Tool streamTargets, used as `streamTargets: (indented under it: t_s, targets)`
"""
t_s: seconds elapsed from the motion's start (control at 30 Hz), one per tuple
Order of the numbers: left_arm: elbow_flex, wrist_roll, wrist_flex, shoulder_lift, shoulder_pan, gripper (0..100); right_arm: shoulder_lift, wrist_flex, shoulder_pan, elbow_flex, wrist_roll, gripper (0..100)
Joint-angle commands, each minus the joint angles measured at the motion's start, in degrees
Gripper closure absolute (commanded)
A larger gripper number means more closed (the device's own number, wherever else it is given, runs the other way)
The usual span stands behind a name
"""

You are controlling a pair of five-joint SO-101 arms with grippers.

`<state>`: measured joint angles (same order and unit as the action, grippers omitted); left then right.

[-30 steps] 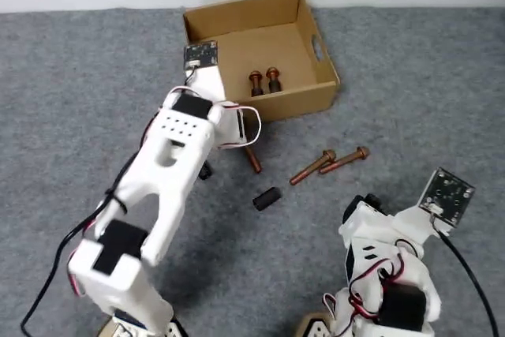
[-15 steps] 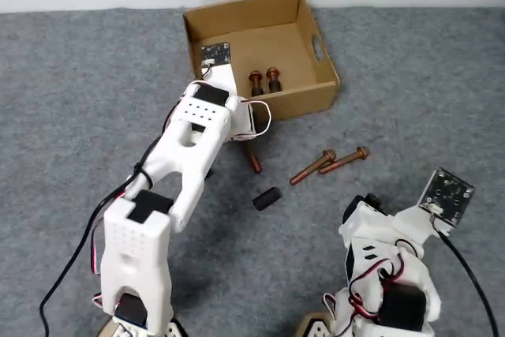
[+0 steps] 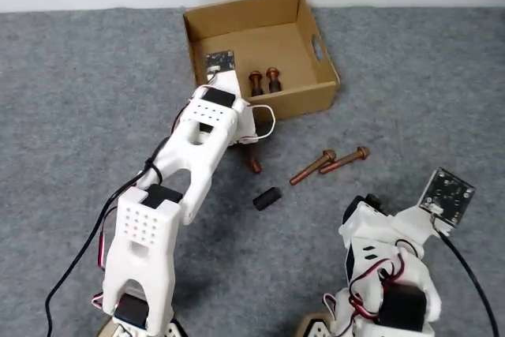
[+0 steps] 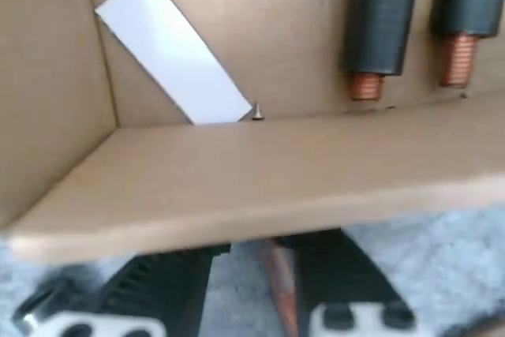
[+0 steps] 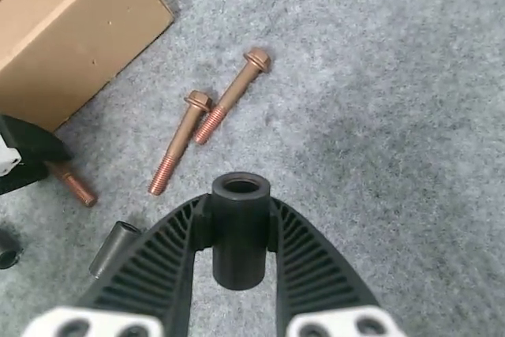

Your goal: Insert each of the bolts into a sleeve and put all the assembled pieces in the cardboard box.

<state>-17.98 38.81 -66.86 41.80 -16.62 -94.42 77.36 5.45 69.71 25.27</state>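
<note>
Copper-coloured and threaded, one bolt (image 4: pixel 280 297) lay on the grey worktop (image 3: pixel 426 84) between the spread fingers of my left hand (image 4: pixel 262 254), just beside the front wall of the cardboard box (image 3: pixel 319 96). One finger touched the bolt and grey showed between it and the other, so I judged the hand released, not yet gripping.

My right hand (image 5: pixel 241 222), well apart from the box, was clenched on a black sleeve (image 5: pixel 241 238) held upright with its bore facing up.

The risk, as I read it, sat at the box wall. With so little room, a closing finger could snag the cardboard and shove the box. An off-centre pinch could also roll the bolt away or leave it tilted, and a tilted bolt would likely catch its thread on the sleeve's rim instead of sliding in.

The bolt looked slim and bright, with fine thread along the end I could see; its head was hidden under the arm. Two assembled pieces (image 3: pixel 264 82) lay side by side inside the box, threaded tips poking from dark sleeves. A second bolt (image 3: pixel 312 167) and a third bolt (image 3: pixel 345 159) lay close together on the worktop, flanged heads pointing away from the left arm. A spare sleeve (image 3: pixel 267 197) lay on its side near them.
</note>
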Motion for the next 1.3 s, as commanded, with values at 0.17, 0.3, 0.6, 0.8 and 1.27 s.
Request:
streamTargets:
  t_s: [0.17, 0.3, 0.6, 0.8, 1.27]
  targets:
    - [-6.5, 0.5, -8.9, -0.2, -2.1, 100, -0.2, -1.2, 0.2, -0.4, -0.4, 99.1]
    - [-14.6, 0.3, -18.3, -0.2, -4.5, 100, -0.2, -1.0, -0.7, -0.4, -0.5, 99.1]
    - [-39.6, -1.8, -33.8, -0.7, -7.1, 100, -0.2, -1.0, -7.3, -0.4, -0.7, 99.1]
    - [-42.9, -7.7, -33.7, -10.3, -7.4, 100, -0.2, -0.7, -12.6, -0.4, -2.5, 99.1]
    - [-24.7, -16.2, -33.6, -37.4, -10.2, 100, -6.9, -0.7, -24.2, -0.4, -2.8, 99.1]
